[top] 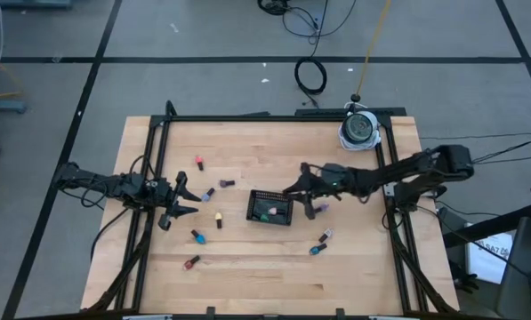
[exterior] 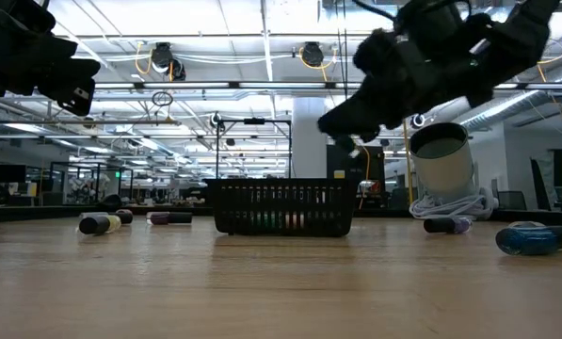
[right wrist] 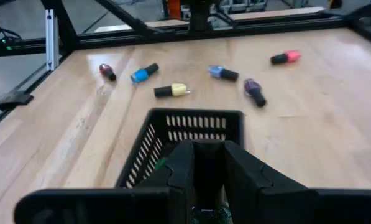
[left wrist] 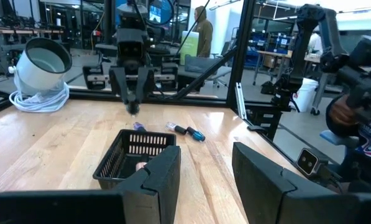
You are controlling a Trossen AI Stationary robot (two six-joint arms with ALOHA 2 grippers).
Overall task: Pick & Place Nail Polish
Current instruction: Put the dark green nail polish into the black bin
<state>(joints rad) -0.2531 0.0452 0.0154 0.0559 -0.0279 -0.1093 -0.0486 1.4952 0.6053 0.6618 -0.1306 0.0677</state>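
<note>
Nail polish bottles lie on their sides on the wooden table: pink [top: 199,163], purple [top: 208,193], yellow [top: 219,219], blue [top: 196,236] and red [top: 191,262] left of the black mesh tray [top: 271,207], and purple [top: 310,211] and teal [top: 317,250] to its right. Two bottles lie inside the tray [top: 267,213]. My right gripper [top: 289,189] hangs just above the tray's far right corner, shut on a small bottle. My left gripper [top: 183,201] is open and empty left of the purple bottle; its fingers show in the left wrist view [left wrist: 204,180]. My right gripper pinches a small nail polish bottle between its two fingers; a green part [right wrist: 215,214] shows far back between them, and a small end [left wrist: 133,111] sticks out below the fingertips. The fingers slant down toward the tray. The bottle is lifted clear of the table.
A white round lamp-like thing with a coiled cord [top: 360,129] stands at the table's far right. A black frame [top: 163,133] runs around the work area. A person stands in the room beyond the table [left wrist: 204,28].
</note>
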